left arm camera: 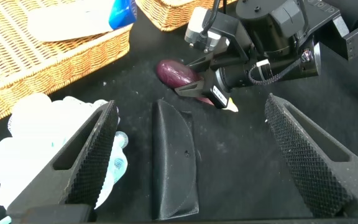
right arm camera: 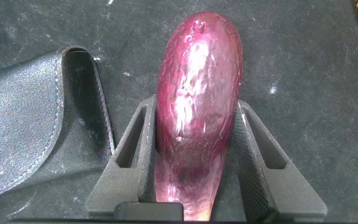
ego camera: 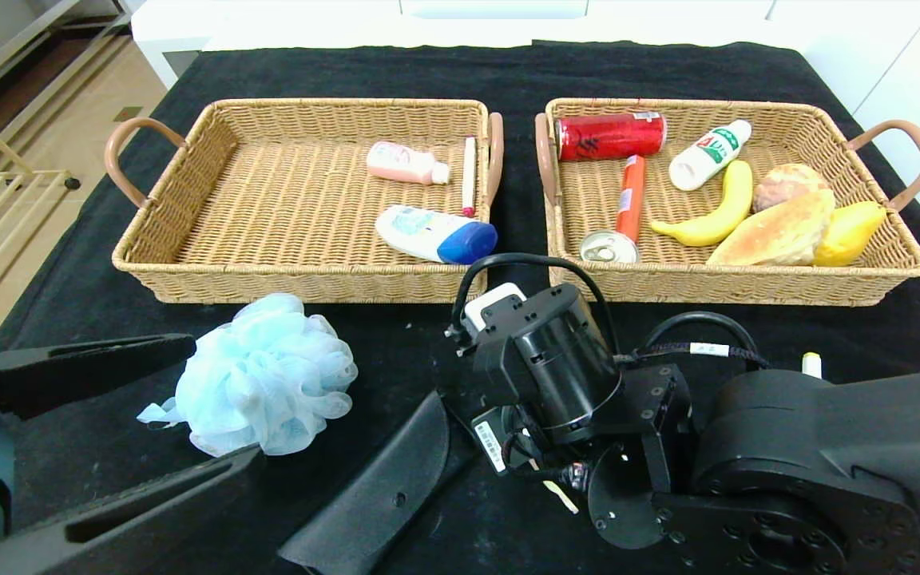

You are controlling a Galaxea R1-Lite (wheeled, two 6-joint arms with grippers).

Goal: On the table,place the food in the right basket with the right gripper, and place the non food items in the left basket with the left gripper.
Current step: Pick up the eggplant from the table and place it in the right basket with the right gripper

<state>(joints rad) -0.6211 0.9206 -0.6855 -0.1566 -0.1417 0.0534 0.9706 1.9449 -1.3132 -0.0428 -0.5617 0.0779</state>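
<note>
My right gripper [right arm camera: 196,109] is shut on the purple eggplant [right arm camera: 197,93], low at the black table [ego camera: 396,335]. In the head view its wrist hides both. The left wrist view shows the eggplant [left arm camera: 176,73] in the right gripper [left arm camera: 199,87]. My left gripper [ego camera: 222,399] is open above the table's front. The black glasses case [left arm camera: 174,162] lies between its fingers [left arm camera: 86,155], and the pale blue pouf [ego camera: 264,371] sits by one finger. The left basket [ego camera: 188,200] holds the blue-capped white bottle [ego camera: 436,233]. The right basket [ego camera: 867,255] holds the orange sausage stick [ego camera: 630,200]. A white marker end [ego camera: 810,364] shows by my right arm.
The left basket also holds a pink bottle [ego camera: 406,162] and a red-tipped pen [ego camera: 469,174]. The right basket also holds a red can [ego camera: 610,134], a white bottle [ego camera: 709,154], a banana [ego camera: 711,214], bread [ego camera: 779,231], a yellow fruit [ego camera: 847,231] and a tin [ego camera: 608,247].
</note>
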